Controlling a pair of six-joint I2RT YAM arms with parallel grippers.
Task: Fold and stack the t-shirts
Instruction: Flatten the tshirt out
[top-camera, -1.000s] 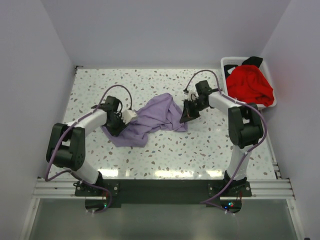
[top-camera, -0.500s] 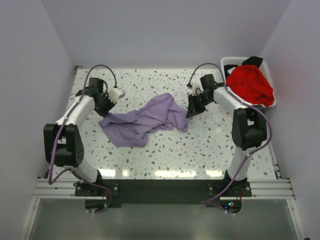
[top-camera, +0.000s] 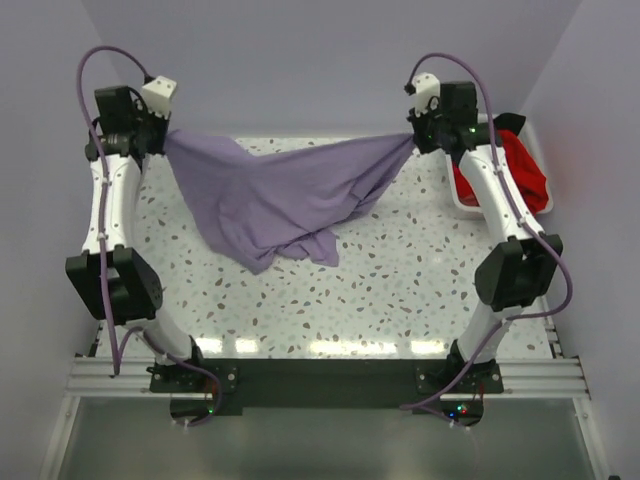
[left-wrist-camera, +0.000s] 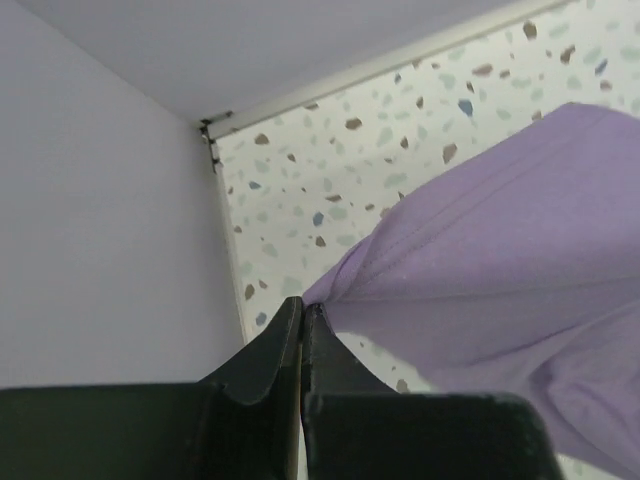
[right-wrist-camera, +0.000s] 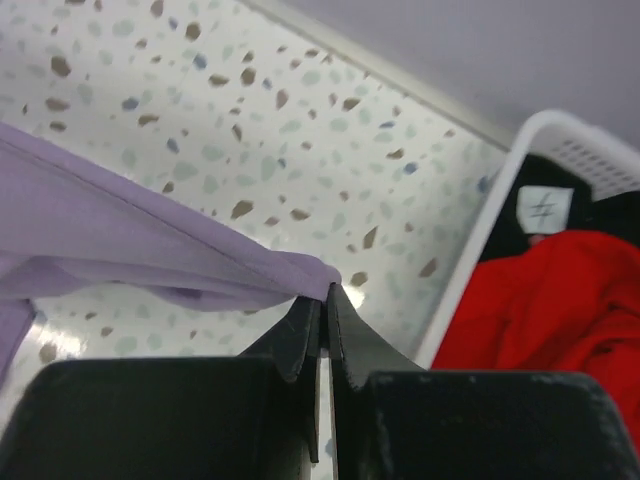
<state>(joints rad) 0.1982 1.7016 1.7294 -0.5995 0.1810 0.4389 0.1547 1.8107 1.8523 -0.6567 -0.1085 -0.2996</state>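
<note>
Top external view showed the purple shirt (top-camera: 280, 195) stretched above the table (top-camera: 400, 290), the left gripper (top-camera: 160, 140) at ten o'clock and the right gripper (top-camera: 415, 140) at two o'clock, each pinched on an edge. Lowering both together with even tension would likely lay it flat.

Three t-shirts: one lavender tee (top-camera: 280, 195) left of the white basket (right-wrist-camera: 480, 270), plus one red tee (top-camera: 528, 178) and one black tee (right-wrist-camera: 605, 210) inside that basket (the black one mostly buried). One basket. Two grippers: left gripper (left-wrist-camera: 303, 305) far from the basket, right gripper (right-wrist-camera: 325, 295) beside it. One speckled table (top-camera: 400, 290).
</note>
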